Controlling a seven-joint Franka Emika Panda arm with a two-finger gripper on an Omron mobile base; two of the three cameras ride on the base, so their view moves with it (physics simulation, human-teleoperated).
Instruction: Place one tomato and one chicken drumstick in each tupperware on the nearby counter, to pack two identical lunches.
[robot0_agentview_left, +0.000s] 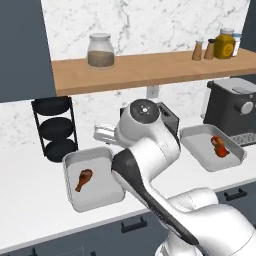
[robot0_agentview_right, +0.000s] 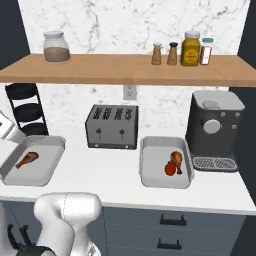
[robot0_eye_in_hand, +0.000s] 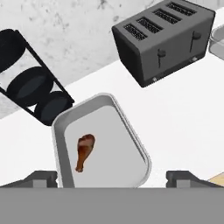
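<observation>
The left tupperware holds one chicken drumstick lying on its floor; the same tray and drumstick show in the hand view. My gripper hovers above this tray's near end, open, its tips far apart with nothing between them. The right tupperware holds a second drumstick with a tomato touching it. Both trays rest on the white counter.
A grey four-slot toaster stands between the trays at the back. A dark coffee machine is right of the right tray. A black tiered rack stands behind the left tray. A wooden shelf with jars hangs overhead.
</observation>
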